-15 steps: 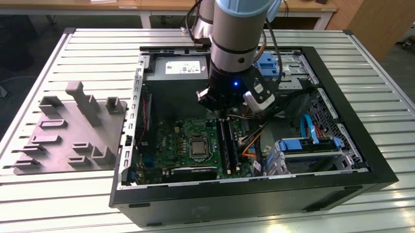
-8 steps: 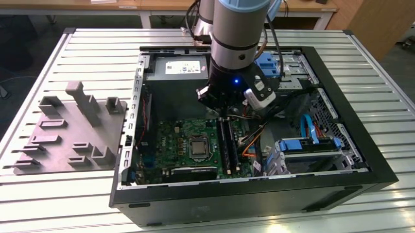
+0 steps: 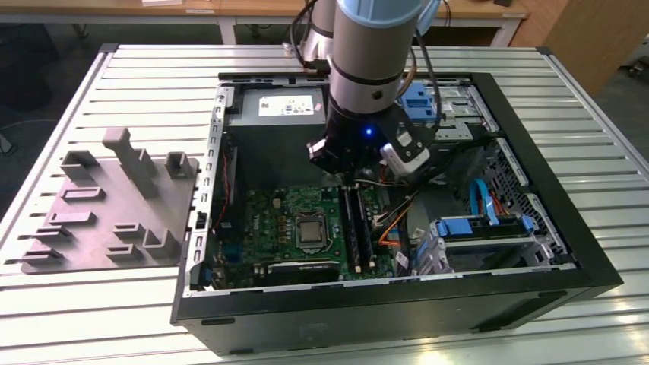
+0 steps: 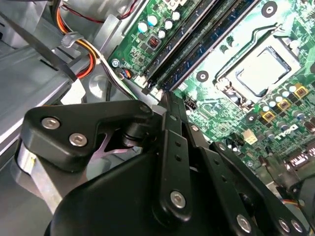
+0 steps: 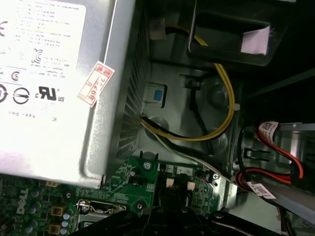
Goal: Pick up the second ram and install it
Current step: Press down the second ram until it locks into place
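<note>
A long dark blue-black ram (image 4: 202, 46) with a row of chips stands in the black sockets of the green motherboard (image 4: 231, 105), beside the CPU socket (image 4: 261, 69). In the exterior view the ram (image 3: 352, 224) shows as a dark strip running toward the front of the open case. My gripper (image 4: 166, 96) has its black fingers (image 4: 170, 142) together, and their tip is right at the back end of the sockets. From outside, the gripper (image 3: 350, 182) hangs straight down over the back end of those sockets. I see nothing between the fingers.
The grey power supply (image 3: 289, 106) fills the back of the case (image 3: 406, 304), close to the arm. Yellow and red cables (image 5: 224, 108) run beside the board. A drive cage with blue parts (image 3: 487, 228) is at the exterior view's right, and a grey holder block (image 3: 112, 205) lies at its left.
</note>
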`<state>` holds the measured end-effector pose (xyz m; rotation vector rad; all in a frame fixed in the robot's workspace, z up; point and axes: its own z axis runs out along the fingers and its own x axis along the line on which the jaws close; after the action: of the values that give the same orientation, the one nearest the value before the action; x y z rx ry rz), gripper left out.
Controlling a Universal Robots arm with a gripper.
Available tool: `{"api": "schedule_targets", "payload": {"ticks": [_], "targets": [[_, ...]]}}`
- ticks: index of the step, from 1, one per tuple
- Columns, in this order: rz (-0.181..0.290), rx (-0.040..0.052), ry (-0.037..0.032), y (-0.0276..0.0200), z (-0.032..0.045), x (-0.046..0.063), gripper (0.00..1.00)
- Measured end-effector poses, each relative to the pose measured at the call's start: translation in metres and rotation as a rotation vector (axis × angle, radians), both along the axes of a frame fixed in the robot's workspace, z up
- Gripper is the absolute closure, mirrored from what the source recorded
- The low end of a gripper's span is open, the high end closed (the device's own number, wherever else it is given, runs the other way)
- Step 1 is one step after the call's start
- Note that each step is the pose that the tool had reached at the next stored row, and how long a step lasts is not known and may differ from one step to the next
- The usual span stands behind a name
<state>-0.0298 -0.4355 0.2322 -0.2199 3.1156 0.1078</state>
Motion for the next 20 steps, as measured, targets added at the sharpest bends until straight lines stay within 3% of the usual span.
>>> {"api": "schedule_targets", "payload": {"ticks": [5, 8, 20], "targets": [[0.0, -0.0001, 0.0, -0.0003, -0.0037, 0.0, 0.9], [0.0, 0.0001, -0.0001, -0.005, -0.0038, 0.0, 0.9], [0.0, 0.0001, 0.0, -0.0412, -0.0038, 0.0, 0.9]]}}
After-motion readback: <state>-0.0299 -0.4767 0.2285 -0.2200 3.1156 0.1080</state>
